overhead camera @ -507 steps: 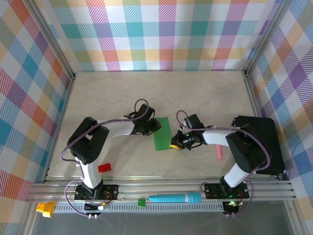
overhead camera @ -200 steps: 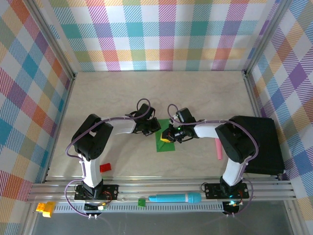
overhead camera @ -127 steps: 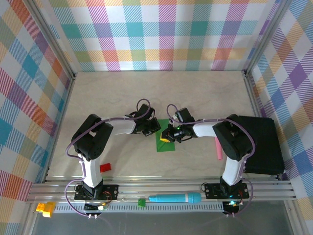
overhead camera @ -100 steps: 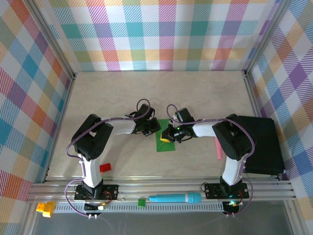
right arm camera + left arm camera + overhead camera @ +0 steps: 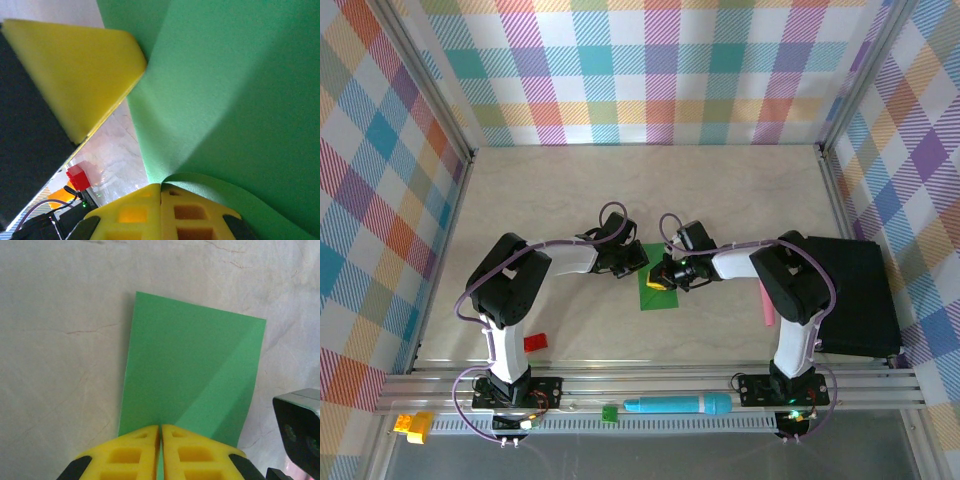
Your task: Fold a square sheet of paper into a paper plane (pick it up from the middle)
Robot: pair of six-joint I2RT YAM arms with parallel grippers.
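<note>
Creasing fold | square sheet of paper [image 5: 655,298] folded, frame centre on bench [image 5: 560,200] | left tool [image 5: 160,428] together at its edge | right tool [image 5: 160,186] together on it | I should press flat, slide slowly

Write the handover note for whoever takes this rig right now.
Left gripper: shut on the near edge of the square sheet of paper; a green sliver shows between its jaws.
Right gripper: shut and pressed against the sheet, which curls up around it. Whether it pinches the paper cannot be told.
Sheet: in the middle of the table, between the two grippers, lying mostly flat.
Done: the sheet is folded into a narrower rectangle.
Left to do: nose folds, wings and centre ridge. There is no plane shape yet.
</note>
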